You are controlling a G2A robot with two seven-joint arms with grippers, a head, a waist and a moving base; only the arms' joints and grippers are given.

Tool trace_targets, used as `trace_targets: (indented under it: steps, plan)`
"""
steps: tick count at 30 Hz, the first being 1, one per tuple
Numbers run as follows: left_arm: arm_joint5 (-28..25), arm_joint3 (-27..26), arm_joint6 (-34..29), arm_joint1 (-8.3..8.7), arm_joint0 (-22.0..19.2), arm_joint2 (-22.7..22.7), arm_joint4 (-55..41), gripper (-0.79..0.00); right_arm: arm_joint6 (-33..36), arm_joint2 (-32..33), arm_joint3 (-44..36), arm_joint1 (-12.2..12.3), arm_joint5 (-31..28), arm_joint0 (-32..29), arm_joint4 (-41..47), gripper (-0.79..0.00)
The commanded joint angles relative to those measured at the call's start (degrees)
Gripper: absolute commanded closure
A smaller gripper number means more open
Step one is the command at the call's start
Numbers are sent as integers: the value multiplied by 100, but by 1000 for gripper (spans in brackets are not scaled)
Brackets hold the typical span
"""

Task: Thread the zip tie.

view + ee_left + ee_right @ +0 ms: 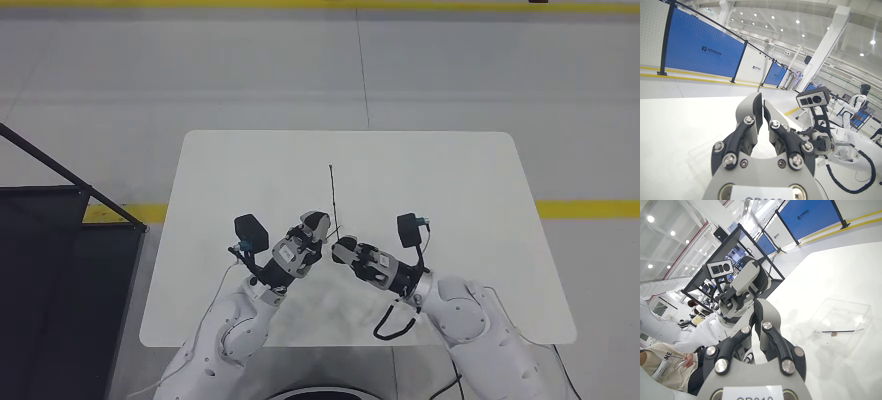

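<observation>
While my right gripper pinches the zip tie [763, 75] and my left gripper sits partly open alongside, threading looks unstarted: tip must find head.

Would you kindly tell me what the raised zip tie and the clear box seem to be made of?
The zip tie looks like thin matte black plastic: a slim, slightly bowed strip. The clear box is probably glossy acrylic, possibly glass: see-through walls, bright edges.
</observation>
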Motion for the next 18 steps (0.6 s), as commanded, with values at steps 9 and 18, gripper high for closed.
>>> trace_targets:
  steps: [9,18]
  plan:
    - [-57,28,84,17,20,-181,-144,-188,62,48,-42,6,-78,-35,215,0]
    - [146,98,753,50,58,-383,764,-363,1251,-22,205,84,-702,121,1641,0]
